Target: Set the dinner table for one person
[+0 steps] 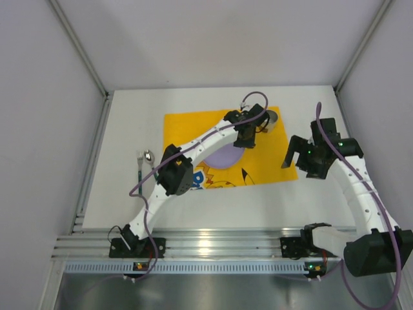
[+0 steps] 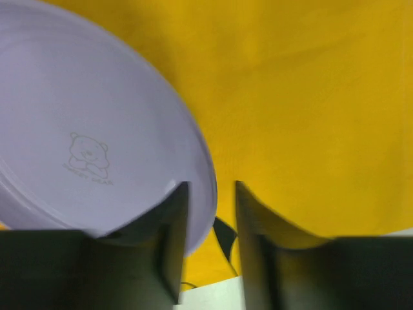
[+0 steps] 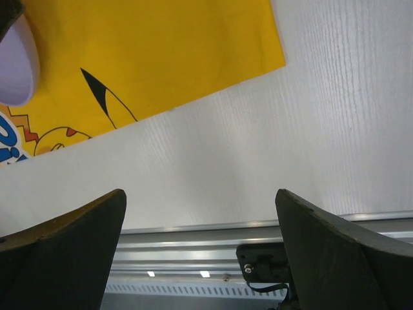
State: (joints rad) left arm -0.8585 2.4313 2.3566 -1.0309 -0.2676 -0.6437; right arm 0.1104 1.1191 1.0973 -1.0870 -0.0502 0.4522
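Observation:
A lilac plate (image 1: 221, 159) (image 2: 97, 123) with a small bear print lies on the yellow cartoon mat (image 1: 187, 129) (image 2: 310, 97), which is spread on the white dinner table (image 1: 122, 194) (image 3: 290, 129). My left gripper (image 1: 246, 138) (image 2: 211, 187) hangs low over the plate's right rim. Its jaws stand slightly apart; the rim lies between them with a gap to the right finger, so nothing is clamped. My right gripper (image 1: 292, 157) (image 3: 200, 194) is wide open above bare table just right of the mat, holding nothing. The plate's edge (image 3: 19, 64) shows at its view's top left.
A fork (image 1: 139, 165) and a spoon (image 1: 148, 156) lie on the table left of the mat. A small metallic cup (image 1: 271, 119) stands at the mat's far right corner, partly behind the left wrist. The aluminium rail (image 1: 213, 242) borders the near edge.

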